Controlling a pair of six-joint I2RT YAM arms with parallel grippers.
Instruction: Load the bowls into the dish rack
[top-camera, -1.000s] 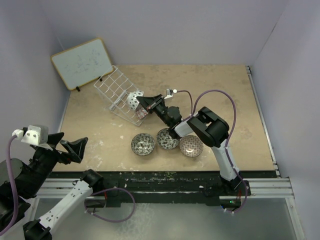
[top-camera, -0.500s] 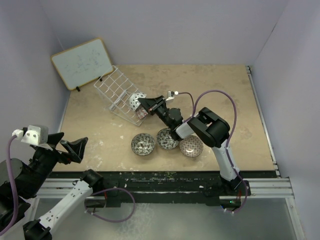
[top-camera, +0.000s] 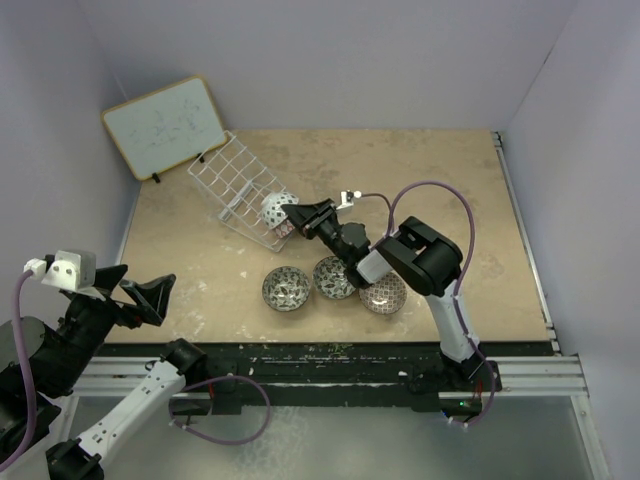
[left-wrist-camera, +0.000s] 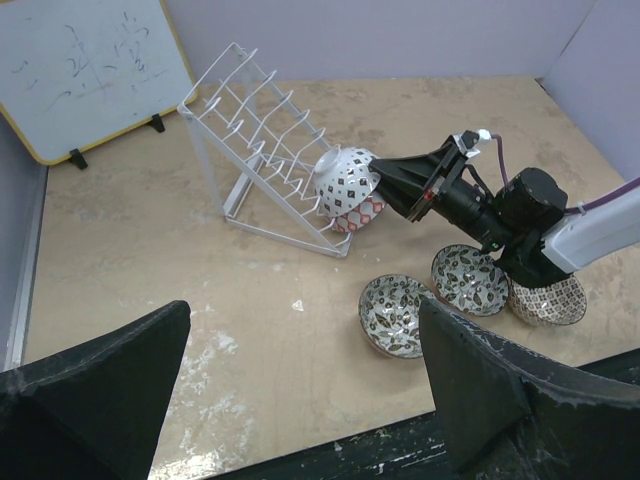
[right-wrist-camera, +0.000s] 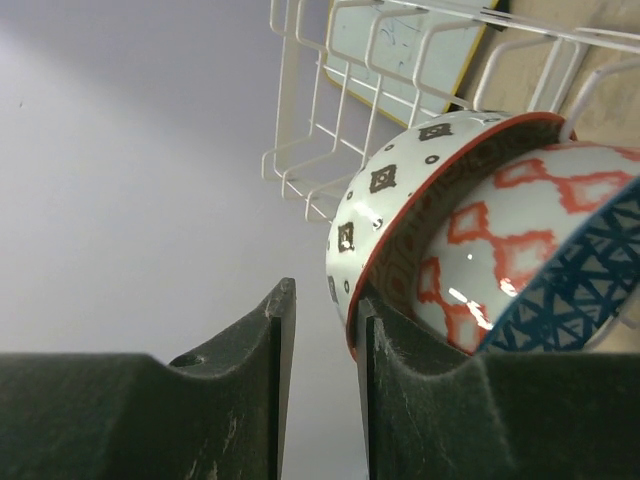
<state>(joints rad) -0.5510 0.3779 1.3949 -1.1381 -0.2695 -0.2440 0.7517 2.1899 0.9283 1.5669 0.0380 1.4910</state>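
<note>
The white wire dish rack (top-camera: 228, 180) leans tilted at the table's back left; it also shows in the left wrist view (left-wrist-camera: 260, 130). A white bowl with dark diamonds (top-camera: 277, 207) (right-wrist-camera: 400, 190) rests at its lower end, nested over a red-diamond bowl (left-wrist-camera: 360, 212) (right-wrist-camera: 500, 240). My right gripper (top-camera: 300, 214) (right-wrist-camera: 322, 295) is just right of them, its jaws slightly apart with the white bowl's rim between them, beside one fingertip. Three patterned bowls sit near the front: left (top-camera: 286, 288), middle (top-camera: 335, 277), right (top-camera: 383, 292). My left gripper (top-camera: 140, 295) (left-wrist-camera: 300, 400) is open and empty at the near left edge.
A wood-framed whiteboard (top-camera: 165, 125) leans against the back left wall behind the rack. The right arm's forearm (top-camera: 420, 255) stretches over the middle and right bowls. Purple walls close in the table on three sides.
My right gripper has shifted a little to the right, still at the rack. The white diamond bowl has slid a little down the rack and stays there.
</note>
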